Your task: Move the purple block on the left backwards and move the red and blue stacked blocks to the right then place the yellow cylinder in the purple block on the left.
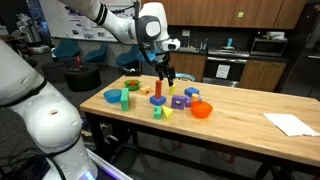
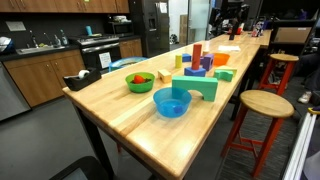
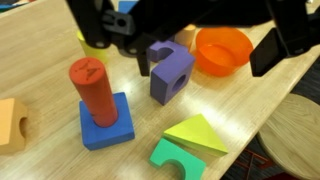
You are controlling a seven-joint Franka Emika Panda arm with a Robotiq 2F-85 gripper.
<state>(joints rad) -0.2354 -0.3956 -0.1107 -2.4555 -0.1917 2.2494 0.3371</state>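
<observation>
In the wrist view my gripper [image 3: 205,55] is open and empty, well above the wooden table [image 3: 40,60]. A purple block [image 3: 172,72] with a round hole and a top notch lies just inside the left finger [image 3: 148,62]. A small yellow-orange cylinder [image 3: 186,38] stands right behind it. The red piece [image 3: 92,90] stands upright on the blue block [image 3: 105,122], left of the gripper. In an exterior view the gripper [image 1: 168,74] hangs over the red piece [image 1: 158,89] and the purple block [image 1: 178,101].
An orange bowl [image 3: 222,48] sits between the fingers, toward the right one. A yellow-green wedge [image 3: 197,133] and a green arch [image 3: 175,158] lie near the table edge. A light-blue bowl [image 2: 172,102], a green bowl [image 2: 140,81], a stool [image 2: 265,103] and a paper sheet [image 1: 292,123] also show.
</observation>
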